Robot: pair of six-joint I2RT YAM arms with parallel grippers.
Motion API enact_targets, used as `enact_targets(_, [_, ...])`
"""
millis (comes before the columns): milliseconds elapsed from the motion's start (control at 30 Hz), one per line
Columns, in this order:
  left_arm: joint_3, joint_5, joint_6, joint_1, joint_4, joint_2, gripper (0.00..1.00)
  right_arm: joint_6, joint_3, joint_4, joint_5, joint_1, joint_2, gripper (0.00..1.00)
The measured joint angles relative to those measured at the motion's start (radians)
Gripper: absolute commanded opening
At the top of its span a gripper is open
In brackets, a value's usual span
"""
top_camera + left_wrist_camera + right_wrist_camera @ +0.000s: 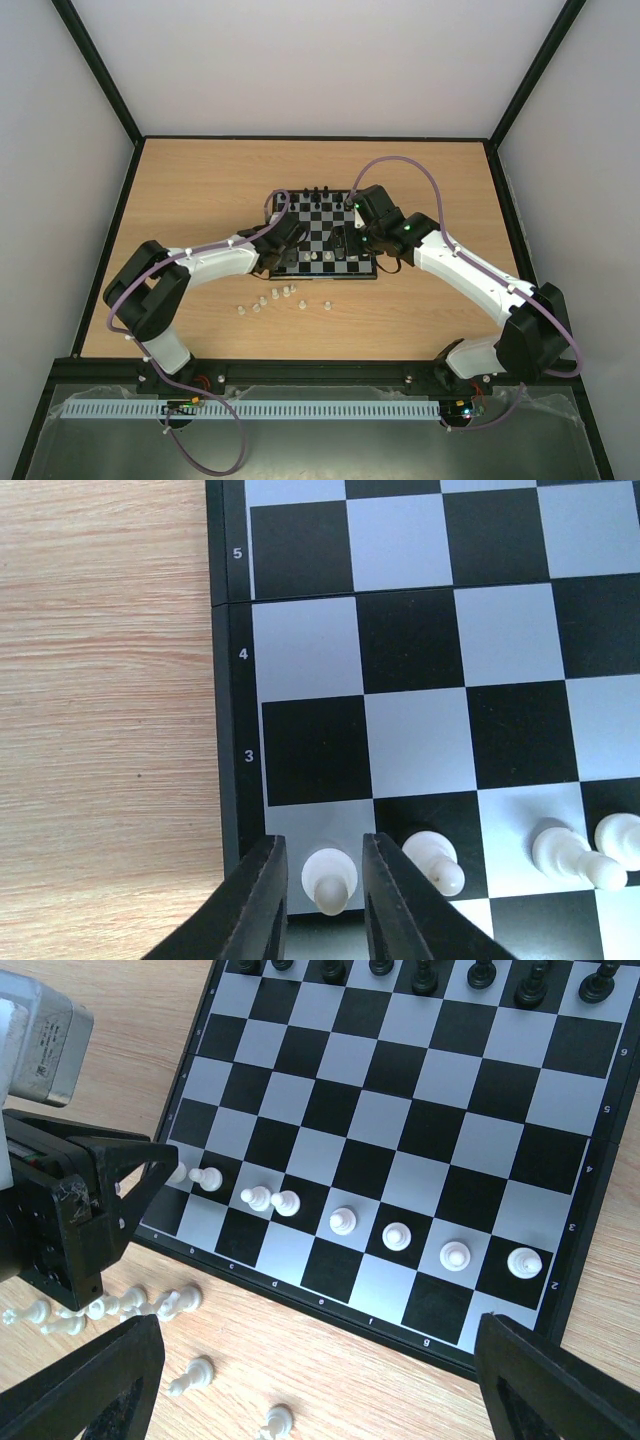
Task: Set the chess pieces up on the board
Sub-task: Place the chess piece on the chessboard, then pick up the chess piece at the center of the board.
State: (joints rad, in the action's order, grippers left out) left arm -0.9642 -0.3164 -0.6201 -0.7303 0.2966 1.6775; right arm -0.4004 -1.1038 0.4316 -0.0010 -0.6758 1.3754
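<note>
Loose chess pieces (275, 296) (whitish) beside the board (322, 222)

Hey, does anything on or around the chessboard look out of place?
One small whitish pawn in the near row sits toward its black square's edge, crowding the neighbouring pawn. Several loose whitish pieces lie scattered on the wooden table before the black-and-pale checkered board.

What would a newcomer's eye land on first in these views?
Probably the left fingers straddling a white pawn at the board's left edge, filling the left wrist view. Next, the row of white pawns on the board's second rank, and the loose white pieces lying on the wood in front of it.
</note>
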Motion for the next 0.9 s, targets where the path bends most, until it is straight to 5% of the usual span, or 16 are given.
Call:
enact_targets(300, [0.0,-0.031,0.005,0.0,0.011,-0.079,0.57,0.0,0.0,0.0,0.001,-0.001,0.0,0.86])
enact_targets(533, [0.014,-0.075,0.008,0.0,0.037,-0.347,0.98,-0.004,0.0,0.01,0.015,-0.027,0.012,0.85])
enact_targets(733, [0.083,-0.083,0.018,0.002,0.064,-0.537,0.99,-0.055,0.002,0.02,0.052,-0.134,0.045,0.84])
enact_targets(900, [0.132,-0.068,0.017,0.007,0.095,-0.61,0.99,-0.122,0.043,0.029,0.088,-0.233,0.061,0.7])
